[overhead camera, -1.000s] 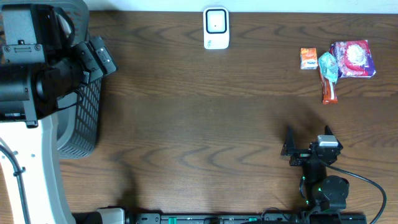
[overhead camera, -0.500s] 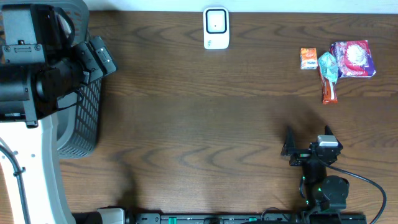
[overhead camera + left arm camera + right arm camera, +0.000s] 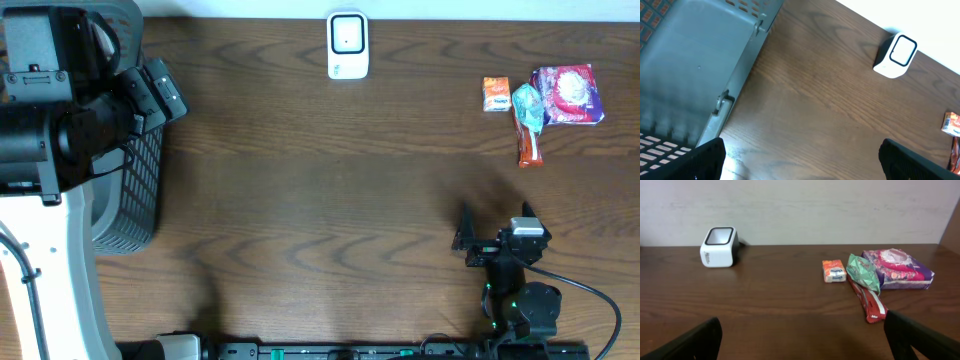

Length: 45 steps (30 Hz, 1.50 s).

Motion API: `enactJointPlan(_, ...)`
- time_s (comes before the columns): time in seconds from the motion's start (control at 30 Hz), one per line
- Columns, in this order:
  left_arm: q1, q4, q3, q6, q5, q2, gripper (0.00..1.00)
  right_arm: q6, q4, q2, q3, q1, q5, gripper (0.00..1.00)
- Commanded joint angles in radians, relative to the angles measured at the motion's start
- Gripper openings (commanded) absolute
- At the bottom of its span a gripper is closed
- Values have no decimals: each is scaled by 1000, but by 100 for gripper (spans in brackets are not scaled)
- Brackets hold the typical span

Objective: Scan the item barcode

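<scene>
right claw (image 3: 494, 218) was spread wide, nothing between its fingers (image 3: 692, 341), low over the table (image 3: 320, 200). Ahead of it and slightly right, well apart from it: orange packet (image 3: 833, 271), green pouch (image 3: 863, 273) lying over the far end of a red bar (image 3: 871, 304), and purple pack (image 3: 897, 269) just beside the pouch on the right. Ahead-left of that claw, near the table's far edge, sat the scanner (image 3: 719, 247), dark window facing up. Packets and scanner were well apart. left claw (image 3: 800, 167) was also wide and empty, raised over the basket (image 3: 690, 60) rim. Basket was below and left of it, scanner far ahead to its right.
</scene>
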Motion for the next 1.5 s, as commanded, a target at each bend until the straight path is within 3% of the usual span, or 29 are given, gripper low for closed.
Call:
enactJointPlan(0.0, 3, 0, -5, 13, -9, 4, 98, -14, -4, -6, -2, -5, -8, 99)
enactJointPlan(0.33, 3, -102, -17, 13, -24, -24, 98, -14, -4, -6, -3, -5, -8, 99)
enactJointPlan(0.5, 2, -86, -129, 14, -23, -103, 97, -14, -4, -6, -2, -5, -8, 99)
enactJointPlan(0.63, 2, 115, -373, 37, 45, -245, 98, -14, -4, -6, -2, -5, -8, 99)
enactJointPlan(0.87, -20, 531, -771, 290, 343, -483, 98, -14, -4, -6, -2, -5, -8, 99)
enactJointPlan(1.0, -60, 715, -971, 338, 358, -611, 98, -14, -4, -6, -2, -5, -8, 99)
enactJointPlan(1.2, -70, 855, -1197, 366, 350, -818, 98, -14, -4, -6, -2, -5, -8, 99)
enactJointPlan(1.47, -70, 816, -1310, 369, 313, -1061, 98, -14, -4, -6, -2, -5, -8, 99)
